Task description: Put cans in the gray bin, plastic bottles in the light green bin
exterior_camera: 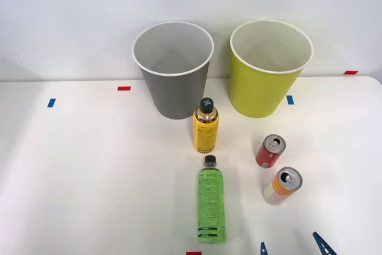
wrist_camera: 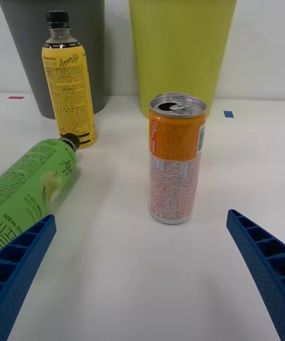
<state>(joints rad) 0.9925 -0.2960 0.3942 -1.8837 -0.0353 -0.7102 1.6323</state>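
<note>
Orange-and-white can (wrist_camera: 176,160), opened, likely light and dentable, stands mid-frame between the spread gripper (wrist_camera: 142,270); best grasped mid-body.

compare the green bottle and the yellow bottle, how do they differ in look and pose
The green bottle lies on its side on the table, cap pointing toward the bins; the yellow bottle stands upright just in front of the gray bin. The two are about the same size and shape. The green one lies nearer the robot, the yellow one farther back. Both have dark caps and printed labels, and neither is in a bin yet.
</note>
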